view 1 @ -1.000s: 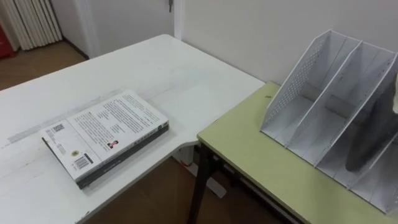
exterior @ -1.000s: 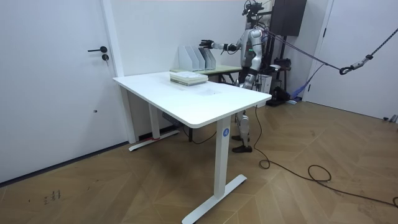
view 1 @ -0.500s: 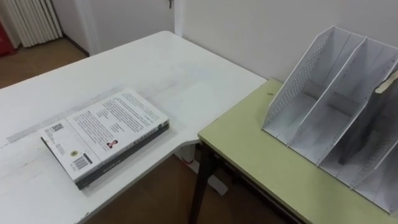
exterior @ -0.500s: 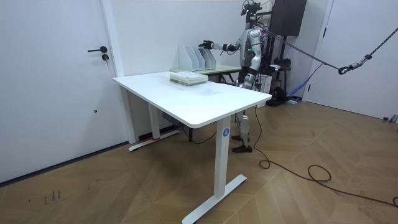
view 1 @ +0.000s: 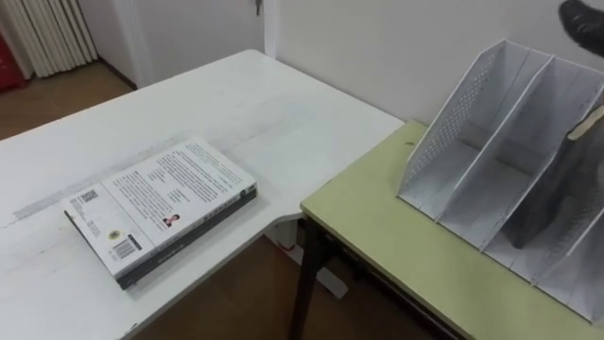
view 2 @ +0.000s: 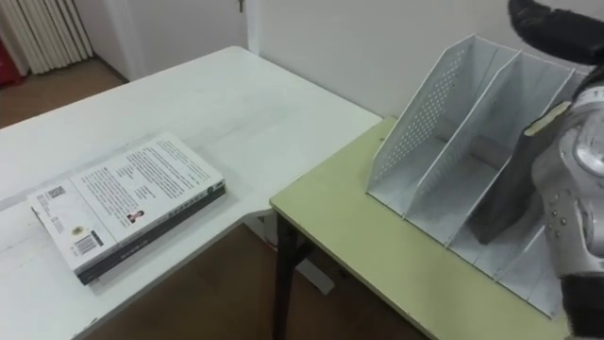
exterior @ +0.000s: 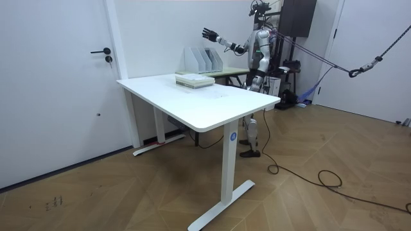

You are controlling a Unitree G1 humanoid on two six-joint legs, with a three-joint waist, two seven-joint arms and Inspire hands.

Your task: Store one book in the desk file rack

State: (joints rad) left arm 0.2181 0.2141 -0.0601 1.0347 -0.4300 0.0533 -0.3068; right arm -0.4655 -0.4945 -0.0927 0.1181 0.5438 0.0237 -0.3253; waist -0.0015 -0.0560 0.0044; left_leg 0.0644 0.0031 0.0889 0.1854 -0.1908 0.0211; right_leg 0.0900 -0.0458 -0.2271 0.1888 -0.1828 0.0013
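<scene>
A white perforated file rack [view 1: 451, 121] stands on a green desk [view 1: 377, 222]. A dark book with a cream page edge [view 1: 552, 194] leans upright in one of the rack's right-hand compartments, and nothing holds it. My right hand [view 1: 583, 17] hovers above the rack at the top right corner, clear of the book. In the room view the right hand [exterior: 209, 33] is raised over the rack [exterior: 204, 61] with its fingers spread open. A white-covered book [view 1: 160, 200] lies flat on a darker one on the white table [view 1: 236, 104].
The white table meets the green desk's left corner, with a gap of wooden floor [view 1: 245, 302] below them. A wall [view 1: 377, 38] rises right behind the rack. In the room view a door [exterior: 64, 77] is on the left.
My right hand has lifted out of the rack compartment to above the rack, opening its fingers. The dark book stays standing in the rack. The books on the table have not moved.
</scene>
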